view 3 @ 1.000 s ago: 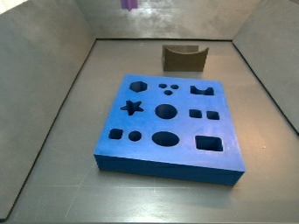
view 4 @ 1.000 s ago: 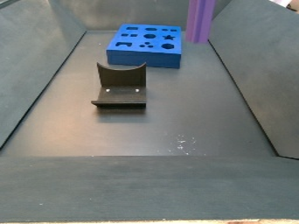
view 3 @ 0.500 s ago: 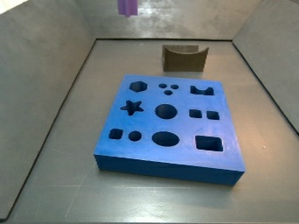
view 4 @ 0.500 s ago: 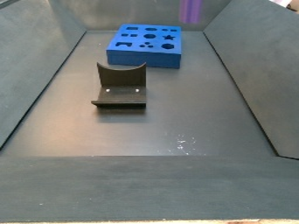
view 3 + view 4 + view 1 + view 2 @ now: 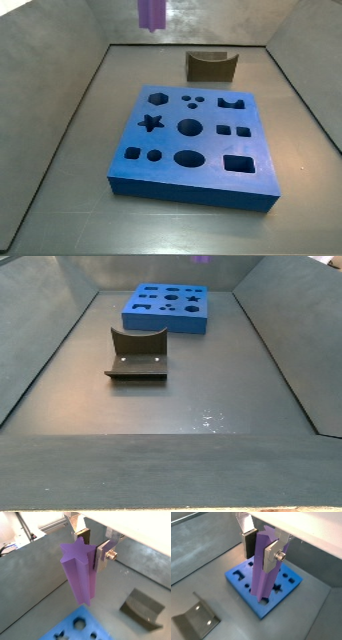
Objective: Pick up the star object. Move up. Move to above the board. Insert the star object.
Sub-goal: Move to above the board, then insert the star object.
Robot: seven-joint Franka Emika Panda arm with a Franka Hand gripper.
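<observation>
Wrist views show my hand (image 5: 92, 543) clamped on the star (image 5: 80, 574), held upright and high.

I judge the lift done and the carry over the board (image 5: 264, 592) in hand. In a side view only the star's tip (image 5: 152, 12) shows, well above and behind the board (image 5: 194, 150). Next I must centre it over the star hole (image 5: 151, 123), ridges matched, then lower.

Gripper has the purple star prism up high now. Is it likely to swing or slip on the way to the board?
Probably stiff: the star object hangs straight from the gripper. It might pivot, since the fingers clamp only its upper end. Its ridges likely resist slipping.
</observation>
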